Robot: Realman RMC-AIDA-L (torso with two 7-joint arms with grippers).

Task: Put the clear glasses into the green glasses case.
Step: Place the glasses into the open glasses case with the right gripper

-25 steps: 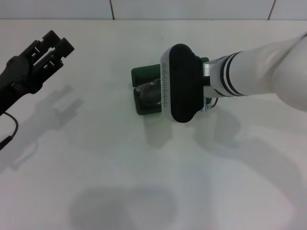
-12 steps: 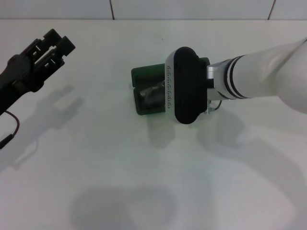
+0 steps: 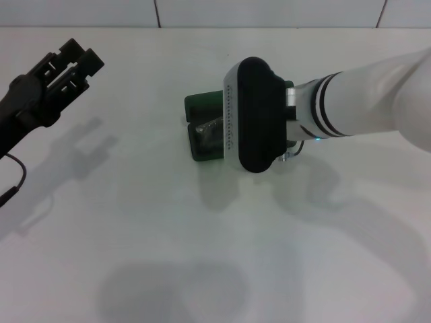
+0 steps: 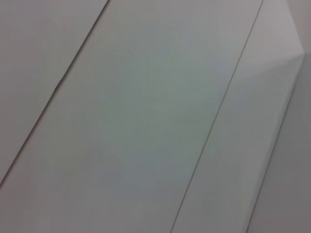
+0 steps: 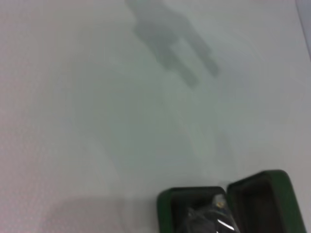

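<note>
One green glasses case (image 3: 205, 128) open, long axis left-right; right claw (image 3: 252, 114) state untellable.

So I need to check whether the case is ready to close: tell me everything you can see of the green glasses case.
The green glasses case is a dark green hard case with rounded corners, lying open on the white table near its middle. Its lining looks dark grey. In the right wrist view both halves show side by side, and the clear glasses lie in one half. From the head view the right arm's wrist covers much of the case; whether anything grips it cannot be seen.
</note>
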